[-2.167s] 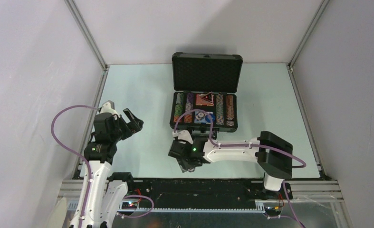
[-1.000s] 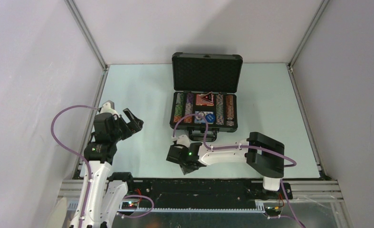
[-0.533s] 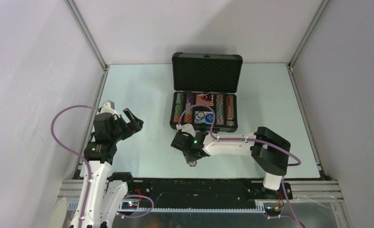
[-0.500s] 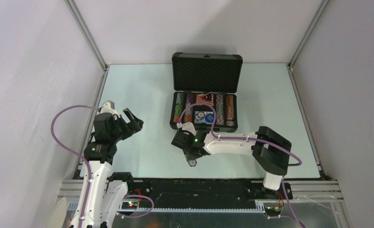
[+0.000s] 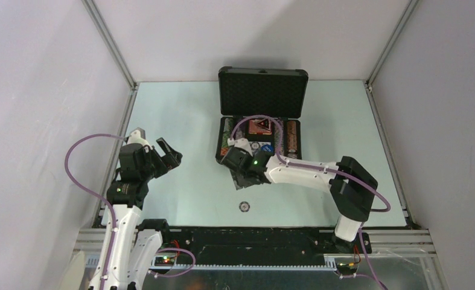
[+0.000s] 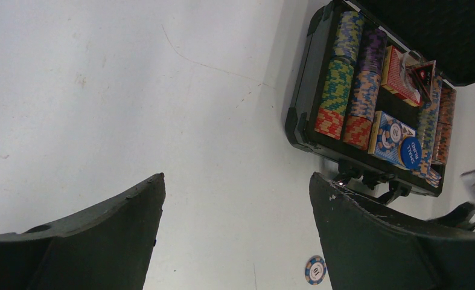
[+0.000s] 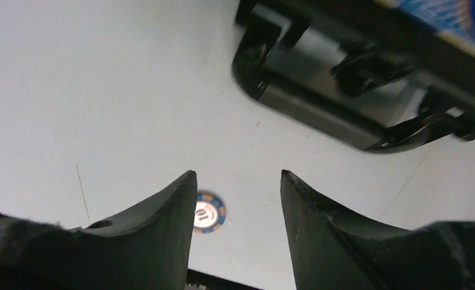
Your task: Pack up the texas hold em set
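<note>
Briefcase (image 6: 300,103) sits open at the far middle of the table (image 5: 180,115), lid (image 5: 263,92) standing upright behind it, dark foam lining showing. Inside: rows of multicoloured chips (image 6: 342,78) fill the left side, and more chip rows run along the right side. Red card deck (image 6: 396,74) is in the far middle slot, with a dark triangular marker (image 6: 425,75) lying on it. A blue round button (image 6: 410,152) marked small blind lies in the near middle slot, on a blue-patterned flat piece. The black front wall with latches and handle is blurred in the right wrist view.

One loose chip (image 5: 244,206) is outside the case. It lies flat on the table, in front of the case toward the near edge and well apart from it. It has a blue and orange rim and a white centre marked 10.

Right gripper (image 7: 236,175) is above the table just in front of the case's near-left corner. Its jaws are partly apart with nothing between them. The loose chip shows on the table below, half tucked behind the left-hand finger in the wrist view, not touched.

Left gripper (image 6: 238,178) is out at the left side of the table, well apart from the case and the chip. Its jaws are spread wide and empty, with bare table between them.
</note>
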{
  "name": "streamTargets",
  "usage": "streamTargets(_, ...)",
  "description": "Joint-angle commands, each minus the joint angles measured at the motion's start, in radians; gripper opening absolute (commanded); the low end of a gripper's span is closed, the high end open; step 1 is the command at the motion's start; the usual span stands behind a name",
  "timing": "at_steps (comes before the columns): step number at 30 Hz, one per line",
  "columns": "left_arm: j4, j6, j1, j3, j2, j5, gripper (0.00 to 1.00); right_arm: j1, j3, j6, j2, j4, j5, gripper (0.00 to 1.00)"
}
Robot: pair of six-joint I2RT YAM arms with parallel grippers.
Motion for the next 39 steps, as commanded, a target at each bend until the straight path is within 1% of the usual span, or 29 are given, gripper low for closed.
streamTargets(1, 0.028, 0.020, 0.011, 0.013, -0.007, 0.008, 0.94, 0.082, -0.054, 0.063, 0.000, 0.006, -0.027, 0.61)
streamTargets(3, 0.029, 0.019, 0.012, 0.012, -0.004, 0.010, 0.94, 0.107, -0.086, 0.097, 0.010, 0.031, -0.047, 0.68)
streamTargets(5, 0.028, 0.018, 0.011, 0.012, -0.003, 0.012, 0.94, 0.126, -0.118, 0.122, 0.020, 0.052, -0.068, 0.71)
streamTargets(9, 0.028, 0.019, 0.011, 0.012, -0.005, 0.013, 0.94, 0.149, -0.130, 0.145, 0.044, 0.076, -0.087, 0.72)
streamTargets(19, 0.028, 0.020, 0.011, 0.013, -0.007, 0.012, 0.94, 0.160, -0.131, 0.141, 0.081, 0.078, -0.093, 0.62)
streamTargets(24, 0.028, 0.020, 0.011, 0.012, -0.007, 0.011, 0.94, 0.163, -0.131, 0.140, 0.090, 0.082, -0.099, 0.54)
streamTargets(27, 0.028, 0.019, 0.011, 0.011, -0.008, 0.013, 0.94, 0.167, -0.131, 0.141, 0.090, 0.066, -0.093, 0.52)
streamTargets(31, 0.029, 0.020, 0.011, 0.011, -0.008, 0.013, 0.94, 0.171, -0.131, 0.139, 0.080, 0.055, -0.085, 0.48)
streamTargets(36, 0.029, 0.019, 0.012, 0.011, -0.008, 0.013, 0.94, 0.164, -0.130, 0.132, 0.053, 0.058, -0.077, 0.41)
streamTargets(39, 0.029, 0.019, 0.011, 0.012, -0.009, 0.012, 0.94, 0.152, -0.131, 0.121, 0.033, 0.064, -0.076, 0.39)
